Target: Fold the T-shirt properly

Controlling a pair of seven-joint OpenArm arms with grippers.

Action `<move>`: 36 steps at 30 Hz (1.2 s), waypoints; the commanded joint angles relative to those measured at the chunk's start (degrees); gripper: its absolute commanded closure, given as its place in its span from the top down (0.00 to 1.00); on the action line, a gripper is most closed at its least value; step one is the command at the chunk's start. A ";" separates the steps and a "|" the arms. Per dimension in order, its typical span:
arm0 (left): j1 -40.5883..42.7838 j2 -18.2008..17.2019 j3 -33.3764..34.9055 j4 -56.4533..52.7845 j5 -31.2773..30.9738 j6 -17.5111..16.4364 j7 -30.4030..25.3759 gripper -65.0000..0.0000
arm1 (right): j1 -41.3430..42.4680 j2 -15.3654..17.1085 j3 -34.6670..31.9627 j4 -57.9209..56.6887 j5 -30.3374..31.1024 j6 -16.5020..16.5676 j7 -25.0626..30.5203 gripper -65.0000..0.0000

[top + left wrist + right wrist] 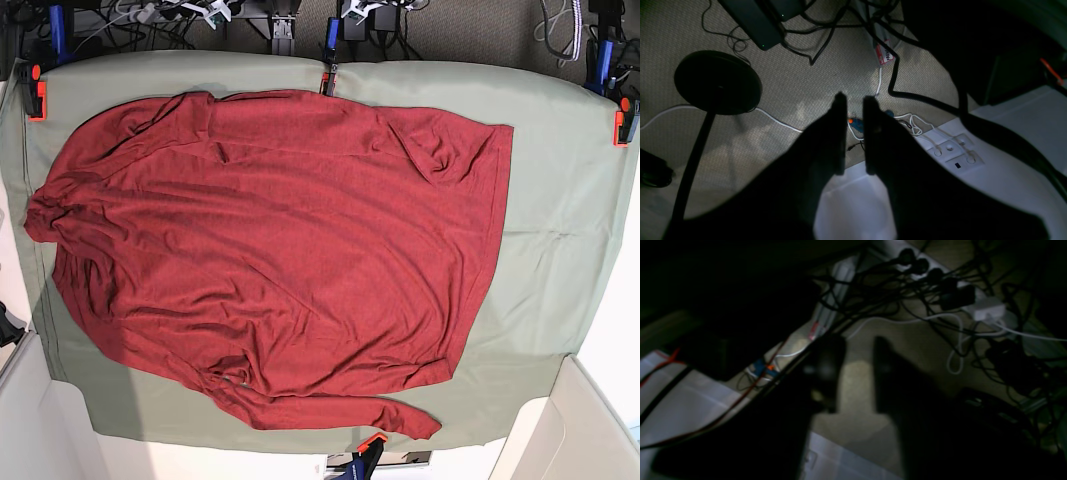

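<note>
My right wrist view is dark and blurred. Neither wrist view shows me the dark red knit T-shirt (270, 260).

A pale green cloth sheet (560, 230) covered the surface, held at its edges by orange clamps (36, 100) and blue clamps (331, 32). Beyond the far edge lay a tangle of cables (160, 25). In the left wrist view, a round black stand base (717, 81) sat on beige carpet (826, 83), near a white cord (773, 118) and a red-and-white tag (885, 53). In the right wrist view, a white power strip (987, 311) carried several black plugs (933, 275).
</note>
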 commanded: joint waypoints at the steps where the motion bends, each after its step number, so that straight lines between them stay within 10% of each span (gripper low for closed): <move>1: 0.07 -0.02 -0.07 0.26 0.04 -0.42 -0.17 0.21 | -0.28 0.17 -0.09 0.33 -0.11 0.00 0.48 0.06; 10: 0.04 -0.02 -0.07 0.26 0.04 -0.37 -0.79 0.27 | -0.28 0.15 -0.09 1.57 -0.11 0.00 0.48 0.02; 16: 0.04 -0.02 -0.07 0.26 0.04 -0.39 -0.81 0.27 | -0.28 0.15 -0.09 1.62 -0.04 0.00 0.50 0.37; 33: 0.31 -0.04 -0.07 0.26 0.00 -0.48 -0.81 0.27 | -0.42 0.20 -0.09 1.77 -0.11 0.04 1.29 0.37; 36: 1.46 -0.70 -0.07 0.83 -0.85 -5.90 -1.18 0.27 | -1.14 0.87 -0.09 2.34 -0.11 0.22 1.29 0.37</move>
